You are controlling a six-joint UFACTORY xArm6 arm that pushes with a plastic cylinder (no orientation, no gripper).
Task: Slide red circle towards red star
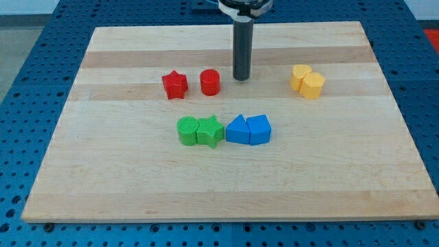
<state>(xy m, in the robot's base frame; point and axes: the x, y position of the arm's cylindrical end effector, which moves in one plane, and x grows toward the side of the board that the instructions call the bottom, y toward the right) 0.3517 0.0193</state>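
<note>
The red circle point(210, 82) sits on the wooden board, a short gap to the right of the red star point(174, 85). The two do not touch. My tip point(241, 77) stands on the board just to the right of the red circle and slightly nearer the view's top, with a small gap between them. The dark rod rises from it to the view's top edge.
A green circle point(186, 131) touches a green star point(210, 131) below the red pair. Two blue blocks point(248, 130) sit side by side to their right. Two yellow blocks point(307, 81) sit together at the right. The wooden board point(103, 171) lies on a blue pegboard.
</note>
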